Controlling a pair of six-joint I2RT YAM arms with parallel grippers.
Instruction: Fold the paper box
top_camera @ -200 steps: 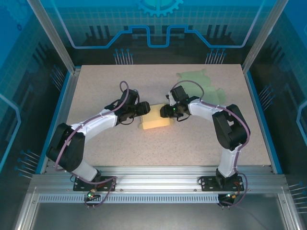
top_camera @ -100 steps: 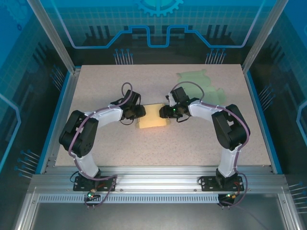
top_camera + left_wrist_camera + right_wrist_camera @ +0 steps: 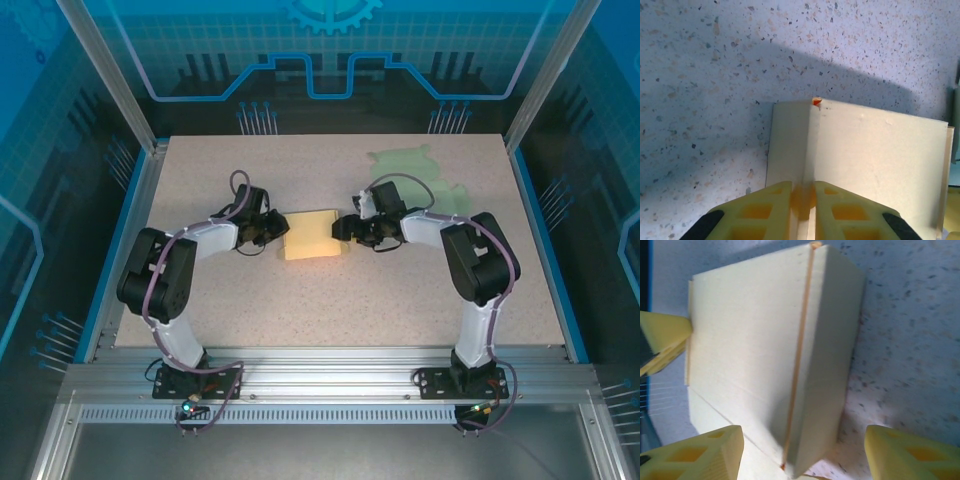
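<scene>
Pinching paper box (image 3: 311,235) fold, left gripper (image 3: 802,187), right gripper (image 3: 802,437) splayed wide, contact hidden.

L arm (image 3: 190,245) bent, forearm low, reaching in toward centre; L gripper (image 3: 802,189) pinched nearly together on paper box (image 3: 865,160) wall. R arm (image 3: 450,232) bent, reaching inward; R gripper (image 3: 802,440) jaws wide apart
</scene>
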